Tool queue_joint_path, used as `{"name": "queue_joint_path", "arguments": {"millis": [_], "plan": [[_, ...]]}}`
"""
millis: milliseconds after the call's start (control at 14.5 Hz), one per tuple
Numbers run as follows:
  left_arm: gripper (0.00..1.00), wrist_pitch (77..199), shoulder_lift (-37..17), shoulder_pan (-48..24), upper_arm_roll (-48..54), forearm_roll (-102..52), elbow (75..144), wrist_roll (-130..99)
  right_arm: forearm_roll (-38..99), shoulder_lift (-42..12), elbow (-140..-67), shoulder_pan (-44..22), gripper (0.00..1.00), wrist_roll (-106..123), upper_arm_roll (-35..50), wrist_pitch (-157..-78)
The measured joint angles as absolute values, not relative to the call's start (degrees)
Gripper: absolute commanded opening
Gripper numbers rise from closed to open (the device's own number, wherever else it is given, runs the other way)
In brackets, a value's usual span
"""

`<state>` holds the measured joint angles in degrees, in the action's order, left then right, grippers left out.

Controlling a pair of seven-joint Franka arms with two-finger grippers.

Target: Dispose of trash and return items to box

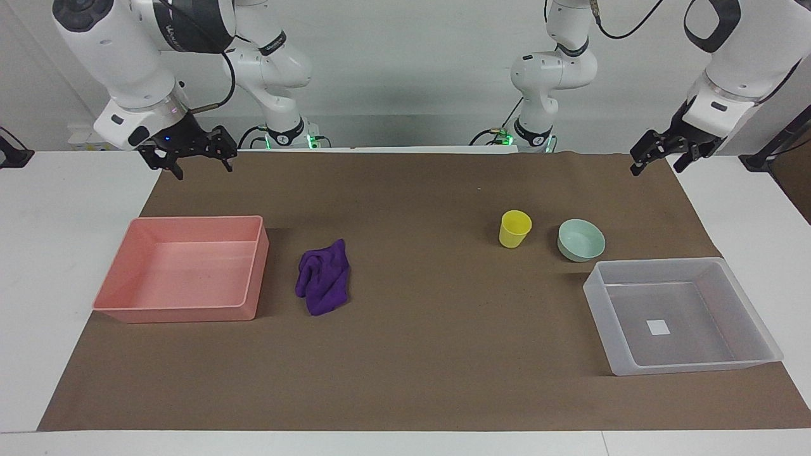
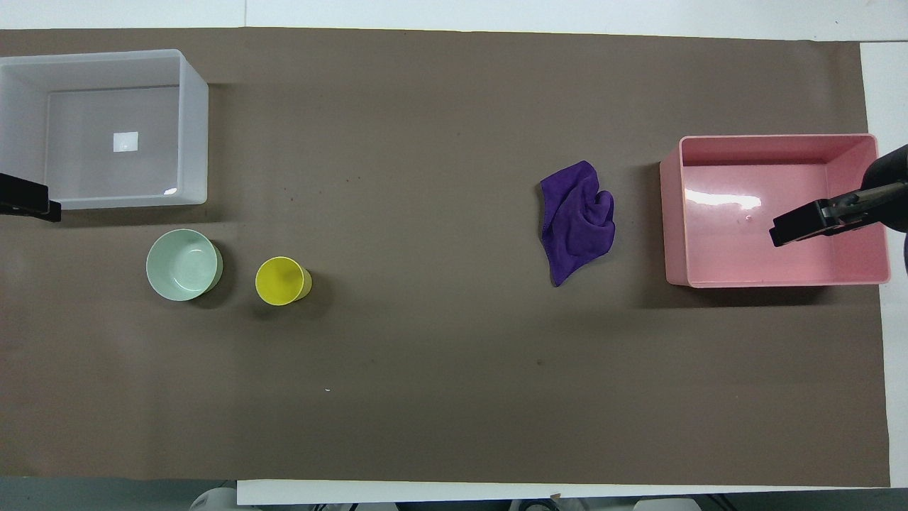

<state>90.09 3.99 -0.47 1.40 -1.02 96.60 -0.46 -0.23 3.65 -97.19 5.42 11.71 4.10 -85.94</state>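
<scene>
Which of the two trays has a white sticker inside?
The clear box, beside the mint-green bowl, has it. The pink tray has none.

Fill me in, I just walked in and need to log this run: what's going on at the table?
Nothing is being handled yet. Both arms wait raised over the two ends of the table: the left gripper at its own end, the right gripper at its end, both open and holding nothing. The purple rag lies crumpled beside the pink tray. The yellow cup and mint bowl stand together, nearer the robots than the clear box, which holds nothing.
</scene>
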Motion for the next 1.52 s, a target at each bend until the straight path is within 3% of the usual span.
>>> {"name": "queue_joint_path", "arguments": {"millis": [276,552,1103,1310,1379,1448,1517], "plan": [[1.0,89.11,3.65,-0.52,1.51,-1.02,96.13,3.6,-0.23,3.66,-97.44,5.39,0.99,11.57,4.1,-87.11],[1.0,88.92,3.78,-0.42,1.17,-1.0,96.18,4.06,0.03,2.18,-101.75,1.55,0.99,9.9,4.23,-95.06],[1.0,88.87,3.78,-0.4,0.95,-0.99,96.2,4.29,2.4,-11.51,-108.14,-8.12,1.0,3.24,4.46,-118.77],[1.0,88.86,3.78,-0.4,0.95,-0.99,96.2,4.29,2.43,-15.33,-109.89,-9.91,0.99,0.8,4.46,-124.33],[1.0,88.86,3.78,-0.4,0.95,-0.99,96.2,4.3,2.44,-16.46,-110.2,-10.23,0.97,0.51,4.46,-125.92],[1.0,88.86,3.78,-0.4,0.95,-0.99,96.2,4.3,2.45,-17.41,-110.62,-10.45,0.84,0.47,4.46,-127.42],[1.0,88.86,3.78,-0.39,0.95,-0.99,96.2,4.3,2.45,-18.07,-111.11,-10.58,0.59,0.46,4.46,-128.46]]}}
